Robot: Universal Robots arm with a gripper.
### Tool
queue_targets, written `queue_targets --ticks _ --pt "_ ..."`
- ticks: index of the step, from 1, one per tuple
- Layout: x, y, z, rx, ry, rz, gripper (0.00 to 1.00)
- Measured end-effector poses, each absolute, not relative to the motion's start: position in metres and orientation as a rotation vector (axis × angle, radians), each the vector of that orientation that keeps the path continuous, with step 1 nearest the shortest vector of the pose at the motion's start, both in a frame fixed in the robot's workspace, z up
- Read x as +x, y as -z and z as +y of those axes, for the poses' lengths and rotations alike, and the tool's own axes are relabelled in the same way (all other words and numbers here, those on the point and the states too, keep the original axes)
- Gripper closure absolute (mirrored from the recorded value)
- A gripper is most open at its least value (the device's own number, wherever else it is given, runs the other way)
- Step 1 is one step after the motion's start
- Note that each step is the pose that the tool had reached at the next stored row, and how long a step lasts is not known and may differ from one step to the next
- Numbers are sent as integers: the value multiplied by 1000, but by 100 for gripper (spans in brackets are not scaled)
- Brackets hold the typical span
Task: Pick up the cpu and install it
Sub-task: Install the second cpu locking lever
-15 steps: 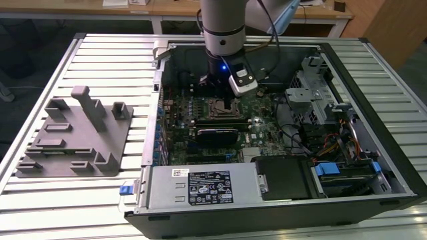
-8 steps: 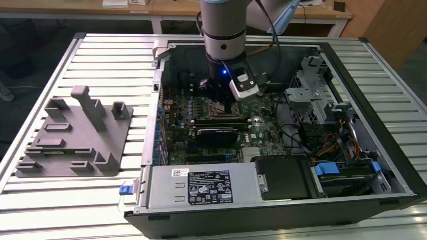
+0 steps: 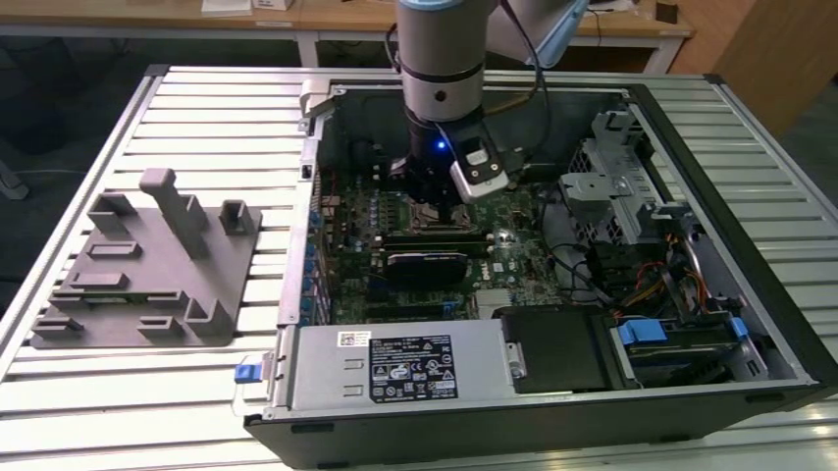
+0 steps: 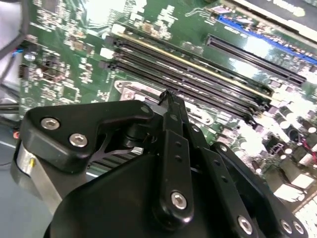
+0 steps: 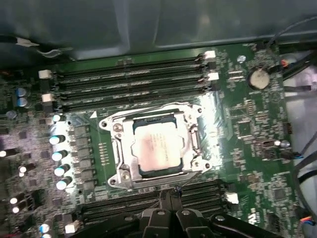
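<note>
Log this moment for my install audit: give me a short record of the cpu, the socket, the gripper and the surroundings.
cpu: small square chip with pale silver-grey metal top, lying inside the socket
socket: silver metal frame around the chip, on the green motherboard
gripper: black fingers beside the socket's edge, holding nothing
case: open black computer tower
nearby: grey plastic fixture at the exterior view's left

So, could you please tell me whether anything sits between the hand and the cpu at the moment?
Nothing visible does. In the first wrist view the cpu lies flat within the socket frame, its silver top uncovered, and the hand hangs just beside that frame.
</note>
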State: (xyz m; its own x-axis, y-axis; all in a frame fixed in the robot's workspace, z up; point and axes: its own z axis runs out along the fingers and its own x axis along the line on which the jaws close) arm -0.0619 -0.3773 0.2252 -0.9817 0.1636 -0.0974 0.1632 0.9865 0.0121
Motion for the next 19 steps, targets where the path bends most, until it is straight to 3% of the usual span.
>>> queue_targets --ticks 19 --pt "-71 -220 -382 186 -37 3063 89"
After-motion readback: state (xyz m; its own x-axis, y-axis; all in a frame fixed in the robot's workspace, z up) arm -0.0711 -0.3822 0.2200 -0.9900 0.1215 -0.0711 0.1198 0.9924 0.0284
